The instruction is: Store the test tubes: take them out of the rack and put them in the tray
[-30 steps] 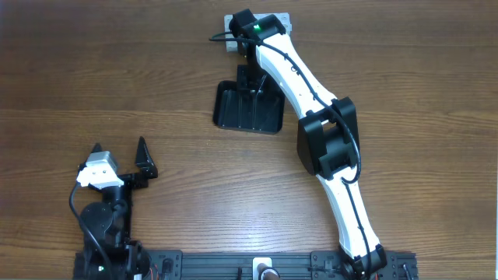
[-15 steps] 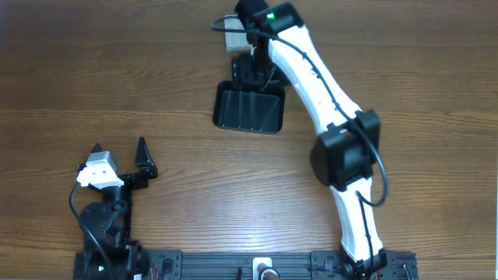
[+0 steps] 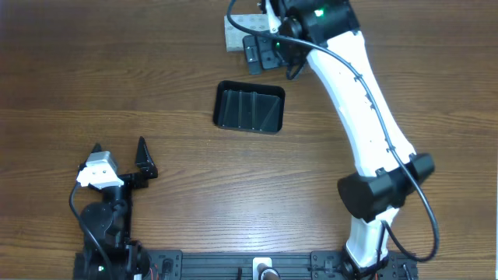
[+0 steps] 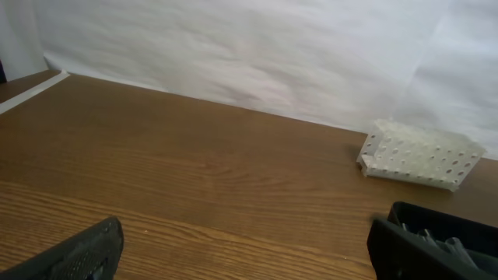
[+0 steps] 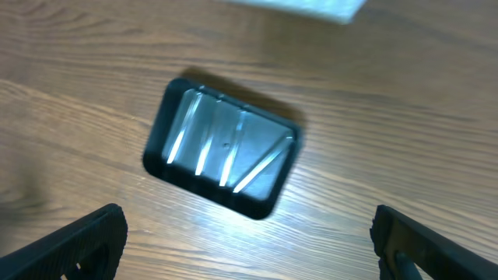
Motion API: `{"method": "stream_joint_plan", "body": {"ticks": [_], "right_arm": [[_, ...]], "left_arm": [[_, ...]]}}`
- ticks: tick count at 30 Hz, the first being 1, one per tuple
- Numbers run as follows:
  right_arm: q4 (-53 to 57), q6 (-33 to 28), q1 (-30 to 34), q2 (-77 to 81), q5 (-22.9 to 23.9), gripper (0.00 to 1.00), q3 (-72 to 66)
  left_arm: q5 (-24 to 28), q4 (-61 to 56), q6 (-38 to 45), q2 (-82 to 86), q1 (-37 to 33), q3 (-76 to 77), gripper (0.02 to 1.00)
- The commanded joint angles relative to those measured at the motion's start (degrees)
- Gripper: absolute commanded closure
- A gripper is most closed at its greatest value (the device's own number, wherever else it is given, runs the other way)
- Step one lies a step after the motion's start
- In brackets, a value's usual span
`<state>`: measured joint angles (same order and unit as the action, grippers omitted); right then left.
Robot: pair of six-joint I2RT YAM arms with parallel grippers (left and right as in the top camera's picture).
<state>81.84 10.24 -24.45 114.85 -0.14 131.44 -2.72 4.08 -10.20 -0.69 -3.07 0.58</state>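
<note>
A black tray (image 3: 249, 107) lies at the table's middle back, and the right wrist view shows several clear test tubes (image 5: 222, 152) lying in the tray (image 5: 163, 140). The white rack (image 3: 236, 34) stands just behind it, and its holes look empty in the left wrist view, where the rack (image 4: 420, 154) sits beyond the tray (image 4: 459, 222). My right gripper (image 3: 261, 51) hangs open and empty above the tray, its fingers (image 5: 78, 241) spread wide. My left gripper (image 3: 120, 154) stands open near the front left, far from both.
Bare wooden table surrounds the tray on all sides. A white wall (image 4: 249, 47) closes off the far edge behind the rack. The right arm's long white link (image 3: 366, 117) stretches across the right half of the table.
The right gripper has risen out of the tray and the arm has stretched up toward the rack side. The left arm has not moved.
</note>
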Motion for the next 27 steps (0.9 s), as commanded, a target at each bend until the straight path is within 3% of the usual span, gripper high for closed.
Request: {"method": "stream_joint_plan", "body": {"ticks": [1, 8, 13, 17, 27], "right_arm": [[0.26, -4.20, 1.62, -5.88, 5.27, 0.007, 0.22], [1.11, -5.25, 4.39, -12.46, 8.28, 0.009, -0.68], [-0.17, -7.98, 8.20, -21.31, 9.25, 0.007, -8.79], [-4.96, -10.73, 12.20, -33.40, 9.22, 0.007, -23.08], [-25.68, -10.75, 22.40, -63.82, 7.74, 0.007, -62.16]], "left_arm": [[0.74, 0.04, 0.81, 0.37, -0.15, -0.24, 0.020], [0.74, 0.04, 0.81, 0.37, -0.15, -0.24, 0.020], [0.74, 0.04, 0.81, 0.37, -0.15, -0.24, 0.023], [0.74, 0.04, 0.81, 0.37, -0.15, -0.24, 0.023], [0.74, 0.04, 0.81, 0.37, -0.15, -0.24, 0.020]]}}
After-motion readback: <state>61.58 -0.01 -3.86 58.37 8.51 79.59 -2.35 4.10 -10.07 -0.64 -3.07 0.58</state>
